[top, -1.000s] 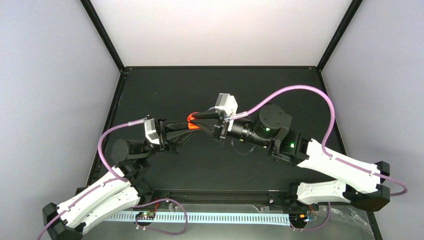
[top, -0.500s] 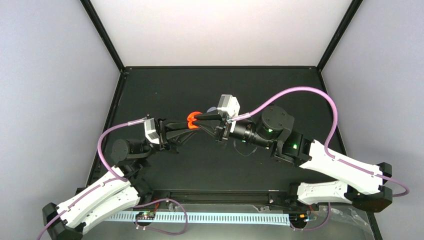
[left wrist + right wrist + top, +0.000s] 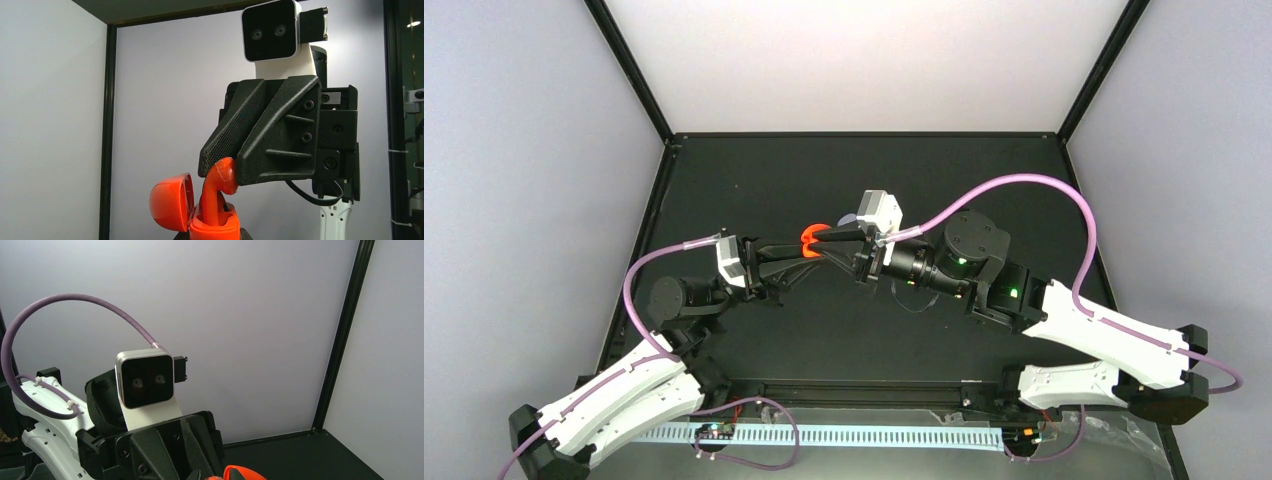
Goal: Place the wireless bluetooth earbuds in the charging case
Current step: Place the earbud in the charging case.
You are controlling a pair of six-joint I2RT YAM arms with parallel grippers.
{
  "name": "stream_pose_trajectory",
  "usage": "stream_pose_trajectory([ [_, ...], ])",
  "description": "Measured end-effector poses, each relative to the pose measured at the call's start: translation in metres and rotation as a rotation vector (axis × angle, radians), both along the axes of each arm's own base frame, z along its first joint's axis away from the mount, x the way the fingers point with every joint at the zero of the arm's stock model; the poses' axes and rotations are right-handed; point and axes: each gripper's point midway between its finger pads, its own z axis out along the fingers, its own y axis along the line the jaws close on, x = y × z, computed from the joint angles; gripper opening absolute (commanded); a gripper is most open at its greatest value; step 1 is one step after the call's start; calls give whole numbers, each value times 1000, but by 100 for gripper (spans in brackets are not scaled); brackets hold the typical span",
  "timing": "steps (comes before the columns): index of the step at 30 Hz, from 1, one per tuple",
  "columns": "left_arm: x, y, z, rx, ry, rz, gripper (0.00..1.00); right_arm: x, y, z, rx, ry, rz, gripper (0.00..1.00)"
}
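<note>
My left gripper (image 3: 800, 254) is shut on a red-orange charging case (image 3: 215, 227) and holds it upright above the table, with the lid (image 3: 171, 200) hinged open to the left. My right gripper (image 3: 226, 170) is shut on the head of a red-orange earbud (image 3: 220, 182). The earbud's stem stands in a socket of the case. In the top view the case (image 3: 812, 238) sits between the two grippers, with the right gripper (image 3: 828, 237) just right of it. The right wrist view shows only the lid's edge (image 3: 245, 474). The purple earbuds and the other red-orange one are out of view.
The black table (image 3: 864, 170) is bounded by a black frame and pale walls at the back and sides. The right arm's purple cable (image 3: 1024, 180) arcs over the right half. The left arm's cable (image 3: 639, 280) loops at the left edge.
The right gripper and the earbud have moved slightly right and down over the last second. In the last half second almost nothing has moved.
</note>
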Motion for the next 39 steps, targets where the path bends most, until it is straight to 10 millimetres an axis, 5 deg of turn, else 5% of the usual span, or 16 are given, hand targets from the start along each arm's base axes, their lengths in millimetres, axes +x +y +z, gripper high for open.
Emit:
stream_pose_trajectory([
  [39, 2, -1, -4, 18, -5, 12, 2, -2, -9, 1, -11, 29, -4, 13],
])
